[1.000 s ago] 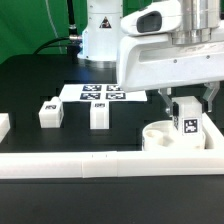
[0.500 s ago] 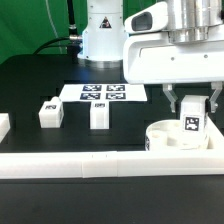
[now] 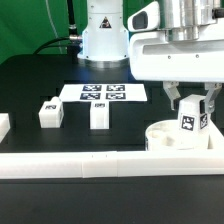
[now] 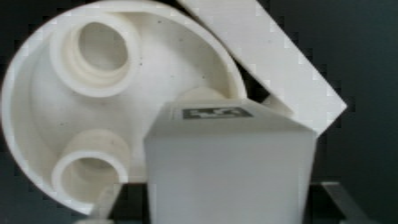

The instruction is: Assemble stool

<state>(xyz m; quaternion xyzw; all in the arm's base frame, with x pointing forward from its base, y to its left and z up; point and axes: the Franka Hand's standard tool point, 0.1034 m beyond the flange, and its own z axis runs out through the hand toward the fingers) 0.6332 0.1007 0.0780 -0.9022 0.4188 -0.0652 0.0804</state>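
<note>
My gripper (image 3: 190,108) is shut on a white stool leg (image 3: 189,122) with a black-and-white tag facing the camera. It holds the leg upright at the round white seat (image 3: 162,137), which lies at the exterior view's right beside the front rail. In the wrist view the held leg (image 4: 231,155) fills the foreground, and the seat (image 4: 45,110) lies behind it with two round sockets (image 4: 98,45) (image 4: 86,175) showing. Whether the leg's lower end touches the seat I cannot tell. Two more legs (image 3: 49,112) (image 3: 98,114) lie loose on the black table.
The marker board (image 3: 100,93) lies flat behind the loose legs. A long white border rail (image 3: 90,164) runs along the table's front edge and also shows in the wrist view as a slanted strip (image 4: 267,50). Another white piece (image 3: 3,125) sits at the far left edge.
The gripper has turned, turning the leg with it. The grip on the leg is unchanged, and the loose legs have not moved.
</note>
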